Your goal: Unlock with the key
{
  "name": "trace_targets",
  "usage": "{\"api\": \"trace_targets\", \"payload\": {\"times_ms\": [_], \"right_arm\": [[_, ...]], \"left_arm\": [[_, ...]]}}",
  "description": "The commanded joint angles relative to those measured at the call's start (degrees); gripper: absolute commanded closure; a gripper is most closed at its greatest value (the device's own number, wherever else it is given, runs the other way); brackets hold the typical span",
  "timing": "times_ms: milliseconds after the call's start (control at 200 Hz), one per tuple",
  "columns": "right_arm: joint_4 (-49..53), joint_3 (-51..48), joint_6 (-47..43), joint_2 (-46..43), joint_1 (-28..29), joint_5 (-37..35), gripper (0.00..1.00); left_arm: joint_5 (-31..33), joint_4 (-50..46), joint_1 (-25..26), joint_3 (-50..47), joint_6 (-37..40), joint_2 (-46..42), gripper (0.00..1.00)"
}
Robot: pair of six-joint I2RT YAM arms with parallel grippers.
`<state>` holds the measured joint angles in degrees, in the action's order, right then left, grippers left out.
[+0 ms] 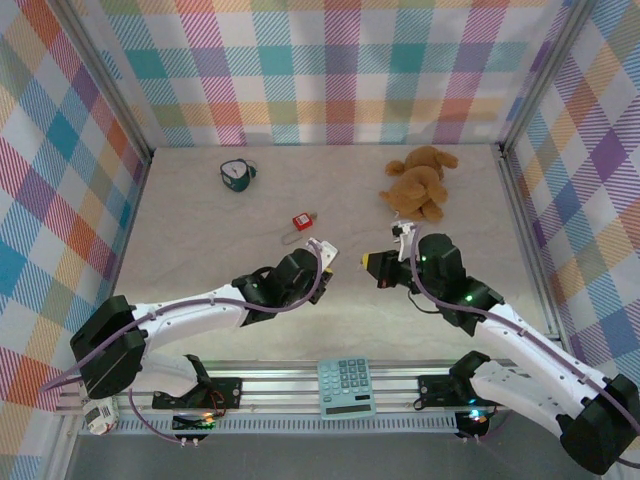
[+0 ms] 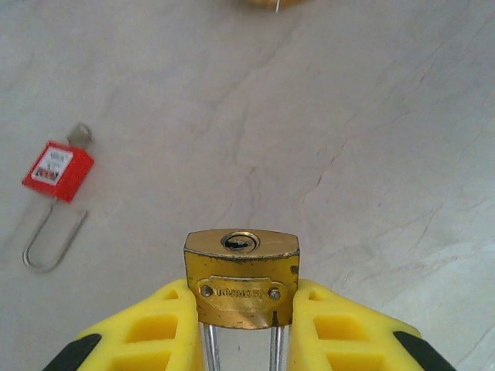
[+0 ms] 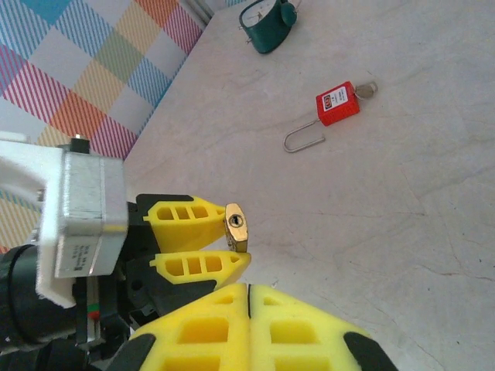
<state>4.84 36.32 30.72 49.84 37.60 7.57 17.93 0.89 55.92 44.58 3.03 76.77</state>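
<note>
Left gripper (image 2: 241, 303) is clamping the brass padlock (image 2: 241, 272) by its body. The jaws are narrowed onto it, the shackle is running down between the fingers, and the keyhole (image 2: 240, 242) is facing outward. Right gripper (image 3: 249, 294) is sitting just beside it with its fingers pressed together. I'm seeing a key's thin metal tip poking out from between them.

Farther out, the red padlock (image 3: 338, 104) is lying flat on the worktop (image 3: 433, 232) with what looks like a key (image 3: 367, 90) at its end.

I'm reading this as the presenting step: lock held ready, key not yet in. The next move is calling for a key tip lined up square with that slot, pushed in straight, then turned while the left grip is bracing the lock.
</note>
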Motion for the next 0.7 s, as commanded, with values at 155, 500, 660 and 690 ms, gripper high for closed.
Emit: {"api": "trace_targets", "payload": {"times_ms": [155,500,660,690], "right_arm": [[-5.7,0.1,3.6,1.3,3.7,-7.7,1.00],[-6.1,2.3,1.1,4.0,4.2,-7.6,1.00],[-6.2,2.4,1.2,3.3,4.3,-6.6,1.00],[-6.7,2.3,1.5,3.1,4.3,-6.3,1.00]], "left_arm": [[3.2,10.1,4.6,-1.8,4.6,-1.8,0.82],[3.2,10.2,6.5,-1.5,5.3,-3.5,0.83],[3.0,10.6,6.8,-1.7,5.5,-3.8,0.83],[2.9,10.8,6.9,-1.7,5.7,-3.8,0.83]]}}
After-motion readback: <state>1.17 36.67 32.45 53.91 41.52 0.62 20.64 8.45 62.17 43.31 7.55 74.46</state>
